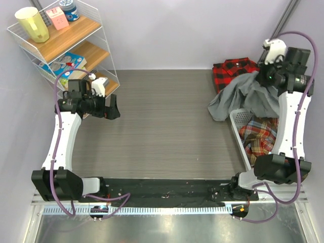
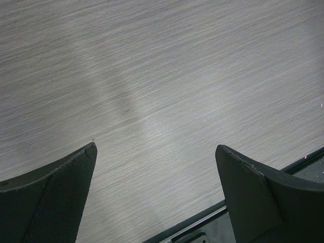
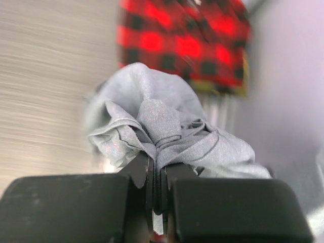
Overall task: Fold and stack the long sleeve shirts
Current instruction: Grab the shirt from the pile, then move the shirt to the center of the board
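Observation:
My right gripper [image 1: 261,76] is shut on a bunched fold of the plain grey shirt [image 1: 243,96] and holds it up at the back right; the cloth hangs down over the basket's far end. In the right wrist view the grey shirt [image 3: 167,131] is pinched between the closed fingers [image 3: 158,172]. A red-and-black checked shirt [image 1: 232,71] lies folded on the table behind it, also in the right wrist view [image 3: 187,43]. An orange-brown-teal plaid shirt [image 1: 260,136] lies in the white basket [image 1: 238,120]. My left gripper [image 1: 115,108] is open and empty above the table's left side, with bare table between its fingers [image 2: 55,197].
A white wire shelf [image 1: 66,45] with a yellow cup [image 1: 32,24], a pink box and books stands at the back left, close to my left arm. A black strip [image 1: 162,190] runs along the table's near edge. The wall is close behind my right gripper.

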`<state>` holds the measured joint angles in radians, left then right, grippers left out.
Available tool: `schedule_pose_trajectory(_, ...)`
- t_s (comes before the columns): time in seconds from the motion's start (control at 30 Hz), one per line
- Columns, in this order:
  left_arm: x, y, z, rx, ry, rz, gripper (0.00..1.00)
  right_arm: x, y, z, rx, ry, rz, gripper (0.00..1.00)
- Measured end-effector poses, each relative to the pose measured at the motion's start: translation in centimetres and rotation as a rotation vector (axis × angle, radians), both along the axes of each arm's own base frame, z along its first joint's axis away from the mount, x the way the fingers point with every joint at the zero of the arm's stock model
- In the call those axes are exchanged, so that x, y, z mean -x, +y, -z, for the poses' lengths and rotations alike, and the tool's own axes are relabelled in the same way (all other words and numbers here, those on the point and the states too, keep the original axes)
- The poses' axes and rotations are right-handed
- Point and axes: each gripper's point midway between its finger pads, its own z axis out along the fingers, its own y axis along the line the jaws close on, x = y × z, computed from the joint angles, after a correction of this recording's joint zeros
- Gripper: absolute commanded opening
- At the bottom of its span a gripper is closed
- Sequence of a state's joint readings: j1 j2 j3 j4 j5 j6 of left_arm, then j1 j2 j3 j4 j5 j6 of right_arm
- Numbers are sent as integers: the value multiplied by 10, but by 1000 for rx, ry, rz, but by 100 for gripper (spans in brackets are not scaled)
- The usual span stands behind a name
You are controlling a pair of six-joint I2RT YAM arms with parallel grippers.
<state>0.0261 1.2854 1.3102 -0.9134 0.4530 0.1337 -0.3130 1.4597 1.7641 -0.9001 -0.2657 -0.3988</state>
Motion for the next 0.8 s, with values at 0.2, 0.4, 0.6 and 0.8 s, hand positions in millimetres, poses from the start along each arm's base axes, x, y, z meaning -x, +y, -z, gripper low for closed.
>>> schedule_pose_trajectory(0.2,-5,1,-9,1,-23,-20,100,-15,104,-55,-53,-94,-241,1)
schedule_pose_trajectory(0.4,-9,3,-12,14,-26,-59,100,-15,197,-112,-142,-213,-466,1)
schedule_pose_trajectory(0.6,-17,9,-18,56,-29,-109,100,9,268,-144,-250,-277,-670,14)
schedule_pose_trajectory(0.8,-18,6,-20,77,-34,-89,100,38,352,-39,-195,-1,-895,82)
